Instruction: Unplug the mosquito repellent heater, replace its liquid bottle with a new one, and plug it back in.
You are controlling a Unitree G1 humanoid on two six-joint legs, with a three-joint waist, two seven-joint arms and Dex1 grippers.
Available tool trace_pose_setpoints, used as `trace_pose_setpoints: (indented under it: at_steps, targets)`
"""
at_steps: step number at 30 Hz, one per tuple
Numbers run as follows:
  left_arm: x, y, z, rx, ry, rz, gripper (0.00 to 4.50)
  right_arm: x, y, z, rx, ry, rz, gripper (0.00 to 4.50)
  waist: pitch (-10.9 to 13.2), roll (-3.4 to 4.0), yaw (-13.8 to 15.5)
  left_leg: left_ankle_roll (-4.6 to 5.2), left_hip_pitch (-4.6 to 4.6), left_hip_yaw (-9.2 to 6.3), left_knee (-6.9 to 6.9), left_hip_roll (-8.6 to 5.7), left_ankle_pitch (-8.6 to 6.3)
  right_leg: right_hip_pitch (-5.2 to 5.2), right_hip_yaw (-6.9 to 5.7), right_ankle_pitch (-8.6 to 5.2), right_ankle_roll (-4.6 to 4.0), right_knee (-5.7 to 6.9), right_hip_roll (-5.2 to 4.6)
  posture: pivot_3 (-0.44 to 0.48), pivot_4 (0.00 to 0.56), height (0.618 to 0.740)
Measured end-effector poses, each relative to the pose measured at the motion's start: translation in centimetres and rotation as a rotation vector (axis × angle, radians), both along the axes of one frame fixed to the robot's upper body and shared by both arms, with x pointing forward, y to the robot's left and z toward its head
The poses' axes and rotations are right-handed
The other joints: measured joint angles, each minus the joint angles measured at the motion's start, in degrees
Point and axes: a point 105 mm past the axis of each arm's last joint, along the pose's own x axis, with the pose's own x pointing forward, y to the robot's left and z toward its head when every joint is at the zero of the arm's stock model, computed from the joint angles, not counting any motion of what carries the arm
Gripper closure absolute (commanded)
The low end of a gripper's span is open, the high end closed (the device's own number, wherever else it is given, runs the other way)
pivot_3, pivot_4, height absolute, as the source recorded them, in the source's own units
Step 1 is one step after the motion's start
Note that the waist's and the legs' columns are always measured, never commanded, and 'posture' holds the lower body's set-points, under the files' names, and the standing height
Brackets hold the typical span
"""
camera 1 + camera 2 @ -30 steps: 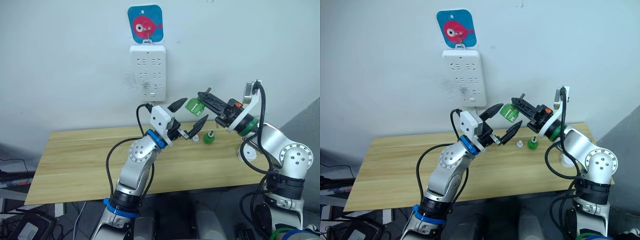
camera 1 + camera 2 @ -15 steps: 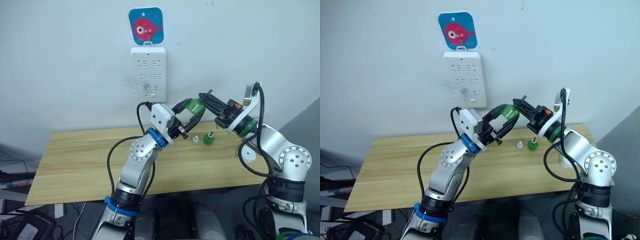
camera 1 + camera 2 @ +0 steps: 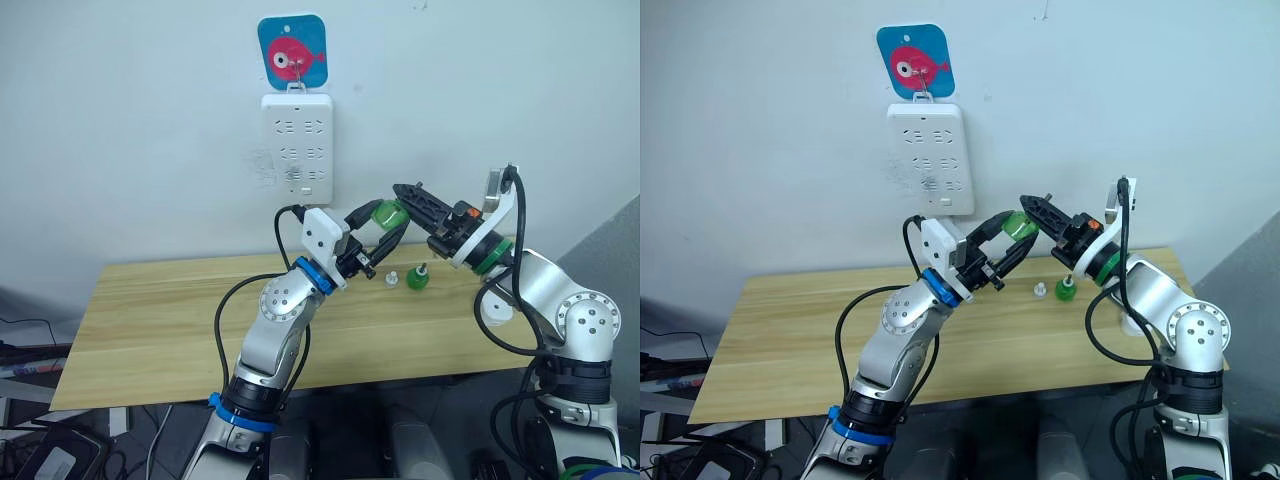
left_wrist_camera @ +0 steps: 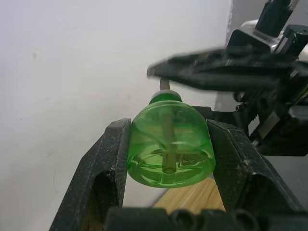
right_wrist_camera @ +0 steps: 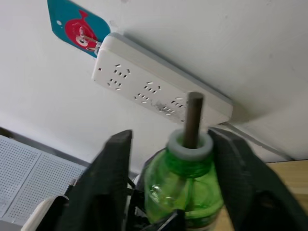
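A green liquid bottle (image 3: 386, 213) with a wick hangs in the air above the table's back edge. My left gripper (image 3: 388, 220) is shut on its body, both pads pressing its sides in the left wrist view (image 4: 169, 144). My right gripper (image 3: 400, 190) stands open around the bottle's neck and shoulder, with a small gap beside the bottle (image 5: 185, 183) in the right wrist view. A second green bottle (image 3: 418, 277) stands on the table beside a small white cap (image 3: 392, 277). The mosquito repellent heater (image 3: 497, 309), white and round, lies on the table, partly hidden behind my right arm.
A white multi-socket strip (image 3: 296, 143) hangs on the wall under a blue card with a pink fish (image 3: 292, 50). Its pale cable drops behind my left arm. The wooden table (image 3: 150, 320) runs out to the left. A grey surface rises at the far right.
My left gripper, open below the bottle a second ago, has shut on its body. The right gripper that carried the bottle has stayed at its neck and loosened.
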Motion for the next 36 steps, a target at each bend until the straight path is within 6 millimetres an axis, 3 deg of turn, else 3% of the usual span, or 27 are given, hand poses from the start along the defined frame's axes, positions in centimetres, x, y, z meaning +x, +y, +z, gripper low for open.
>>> trace_pose_setpoints:
  at_steps: [3, 9, 13, 15, 19, 23, 28, 36]
  targets:
    - [0.4, 0.2, 0.1, -0.029, 0.059, -0.036, 2.31, 0.0, 0.0, 0.4, -0.019, -0.014, 0.007, 0.05, 0.0, 0.0, 0.0, 0.0, -0.01, -0.01, 0.02, 0.0, 0.0, 0.0, -0.02, 0.0, 0.0, -0.01, 0.0, -0.117, 0.191, 0.74]
    - [1.5, 2.7, 0.9, -0.133, 0.274, -0.178, 2.31, -0.8, -1.3, 0.1, -0.134, -0.017, 0.037, 0.05, 0.0, 0.0, -0.2, 0.02, -0.01, -0.03, 0.02, 0.01, 0.0, 0.01, -0.04, -0.01, 0.01, -0.03, 0.09, -0.123, 0.194, 0.74]
    - [0.9, 5.0, 0.9, -0.188, 0.464, -0.337, 2.31, -1.6, -3.0, -0.9, -0.296, -0.001, 0.072, 0.05, 0.0, 0.03, -0.3, 0.06, -0.02, 0.01, 0.03, 0.01, -0.03, 0.02, -0.04, -0.02, 0.03, -0.06, 0.16, -0.154, 0.212, 0.74]
    - [0.3, 6.0, 0.4, -0.14, 0.523, -0.403, 2.31, -1.7, -5.3, -2.2, -0.543, 0.018, 0.047, 0.05, 0.0, 0.04, -0.3, 0.12, -0.01, -0.01, 0.06, 0.0, -0.06, 0.08, -0.06, -0.03, 0.05, -0.09, 0.19, -0.163, 0.217, 0.74]
    - [-0.7, 7.5, -0.2, -0.055, 0.569, -0.478, 2.31, -0.1, -11.9, -5.9, -0.933, 0.16, -0.109, 0.05, 0.1, 0.05, -0.3, 0.29, 0.0, 0.05, 0.04, 0.05, -0.14, 0.22, -0.04, -0.04, 0.05, -0.5, 0.26, -0.173, 0.228, 0.74]
    - [-1.2, 7.4, -0.5, -0.013, 0.569, -0.519, 2.31, 0.7, -16.3, -8.8, -1.12, 0.275, -0.16, 0.05, 0.1, 0.04, -0.5, 0.27, -0.01, 0.23, 0.06, 0.1, -0.13, 0.24, 0.08, -0.03, 0.04, -0.66, 0.25, -0.166, 0.237, 0.74]
    - [-1.1, 6.8, -0.7, -0.006, 0.556, -0.512, 2.31, 2.5, -17.7, -10.1, -1.118, 0.374, -0.21, 0.05, 0.1, -0.02, -0.7, 0.25, -0.01, 0.26, 0.02, 0.16, -0.13, 0.23, 0.08, -0.02, 0.03, -0.7, -0.02, -0.159, 0.247, 0.74]
    - [-2.3, 6.7, -1.5, 0.009, 0.572, -0.498, 2.31, 2.8, -17.5, -13.3, -1.107, 0.54, -0.17, 0.05, 0.3, 0.04, -0.3, 0.26, -0.07, 0.2, -0.01, 0.16, -0.14, 0.2, 0.13, -0.02, 0.02, -0.74, -0.06, -0.13, 0.263, 0.74]
